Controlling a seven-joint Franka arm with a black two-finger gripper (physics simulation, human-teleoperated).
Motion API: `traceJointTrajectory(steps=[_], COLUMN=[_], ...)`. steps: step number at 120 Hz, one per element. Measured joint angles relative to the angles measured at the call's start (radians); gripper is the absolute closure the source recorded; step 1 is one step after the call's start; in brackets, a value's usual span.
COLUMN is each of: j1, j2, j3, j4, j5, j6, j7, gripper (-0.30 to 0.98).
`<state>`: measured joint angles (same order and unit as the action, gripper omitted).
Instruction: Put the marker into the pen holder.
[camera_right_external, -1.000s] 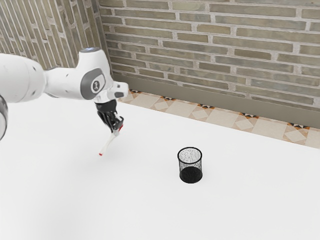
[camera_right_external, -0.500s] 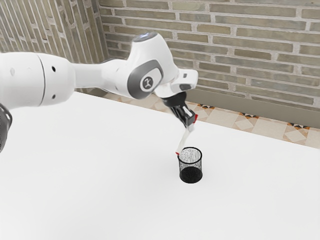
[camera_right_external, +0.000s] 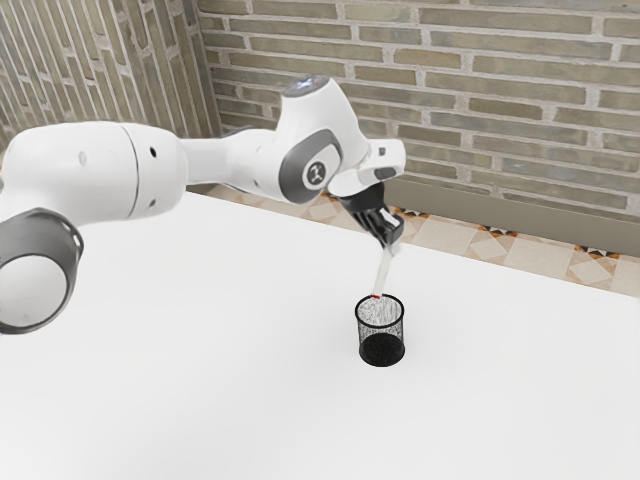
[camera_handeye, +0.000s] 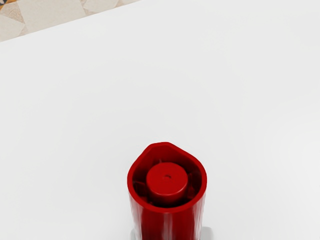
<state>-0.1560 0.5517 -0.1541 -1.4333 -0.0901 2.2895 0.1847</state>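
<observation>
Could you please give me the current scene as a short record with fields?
gripper: shut on the marker, at the marker's upper part
marker: white body, red at both ends, lower end tilted slightly toward the exterior view's left
pen holder: black mesh cup, upright, nothing seen inside
marker to holder: lower end appears at the rim's far edge; whether directly above the opening, cannot tell
support: white table
background: brick wall, patterned floor
task status: marker not yet released

White table (camera_right_external: 200, 380), brick wall (camera_right_external: 450, 100), patterned tile floor (camera_right_external: 440, 236)
</observation>
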Motion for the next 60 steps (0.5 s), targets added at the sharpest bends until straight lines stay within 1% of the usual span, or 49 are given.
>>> traceJointTrajectory(steps=[60], j1=[-0.017], j2=[0.050], j3=[0.004], j4=[-0.008], j5=[0.005], j6=[0.009], j7=[-0.049], gripper=[0.78])
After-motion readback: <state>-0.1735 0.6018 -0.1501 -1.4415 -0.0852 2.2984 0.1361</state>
